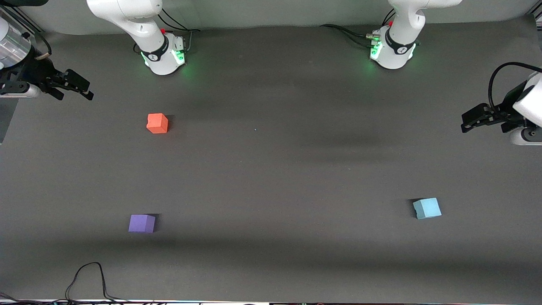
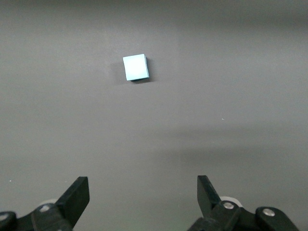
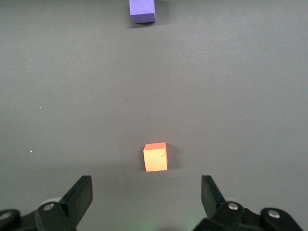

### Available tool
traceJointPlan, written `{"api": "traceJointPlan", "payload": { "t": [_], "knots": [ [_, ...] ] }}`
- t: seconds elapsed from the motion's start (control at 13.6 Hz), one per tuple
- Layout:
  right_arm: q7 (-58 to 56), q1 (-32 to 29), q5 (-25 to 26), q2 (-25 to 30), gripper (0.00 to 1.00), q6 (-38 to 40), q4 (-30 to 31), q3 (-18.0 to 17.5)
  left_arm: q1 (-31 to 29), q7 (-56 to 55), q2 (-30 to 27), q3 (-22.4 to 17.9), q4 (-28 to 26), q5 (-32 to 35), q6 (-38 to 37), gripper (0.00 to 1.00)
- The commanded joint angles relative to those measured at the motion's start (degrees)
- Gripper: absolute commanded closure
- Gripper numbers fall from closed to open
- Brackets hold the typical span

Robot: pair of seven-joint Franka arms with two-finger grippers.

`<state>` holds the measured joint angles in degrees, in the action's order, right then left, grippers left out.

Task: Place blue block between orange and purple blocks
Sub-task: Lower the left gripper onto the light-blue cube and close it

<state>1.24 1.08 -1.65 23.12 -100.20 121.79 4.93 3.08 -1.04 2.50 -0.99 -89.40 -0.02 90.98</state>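
Observation:
The blue block point(image 1: 427, 208) lies on the dark table toward the left arm's end, near the front camera; it also shows in the left wrist view point(image 2: 135, 67). The orange block point(image 1: 157, 123) sits toward the right arm's end, and the purple block point(image 1: 142, 223) lies nearer the front camera than it. Both show in the right wrist view, orange point(image 3: 155, 157) and purple point(image 3: 142, 11). My left gripper point(image 1: 466, 122) is open and empty, up at the table's left-arm end. My right gripper point(image 1: 87, 90) is open and empty, up at the right-arm end.
The two arm bases point(image 1: 163, 53) point(image 1: 393, 48) stand along the table's edge farthest from the front camera. A black cable point(image 1: 91, 277) loops onto the table at the edge nearest the front camera, near the purple block.

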Motion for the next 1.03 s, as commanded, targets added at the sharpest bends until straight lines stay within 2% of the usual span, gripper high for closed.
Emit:
{"api": "traceJointPlan", "payload": {
  "t": [0.0,0.52,0.96],
  "knots": [
    [-2.73,0.06,-1.43,1.14,0.00,-0.78,1.08,1.48,0.35,0.78,-1.09,-0.50,-0.51,-0.69,-0.10,0.00],
    [-2.65,0.15,-1.43,0.52,0.00,-1.13,1.08,1.49,-0.35,0.95,-0.12,-0.77,-0.42,-0.60,0.95,0.00],
    [-2.65,0.24,-1.43,0.52,0.00,-1.14,1.17,1.40,-1.76,0.87,6.89,-0.68,-0.25,-0.69,9.38,0.00]
  ]
}}
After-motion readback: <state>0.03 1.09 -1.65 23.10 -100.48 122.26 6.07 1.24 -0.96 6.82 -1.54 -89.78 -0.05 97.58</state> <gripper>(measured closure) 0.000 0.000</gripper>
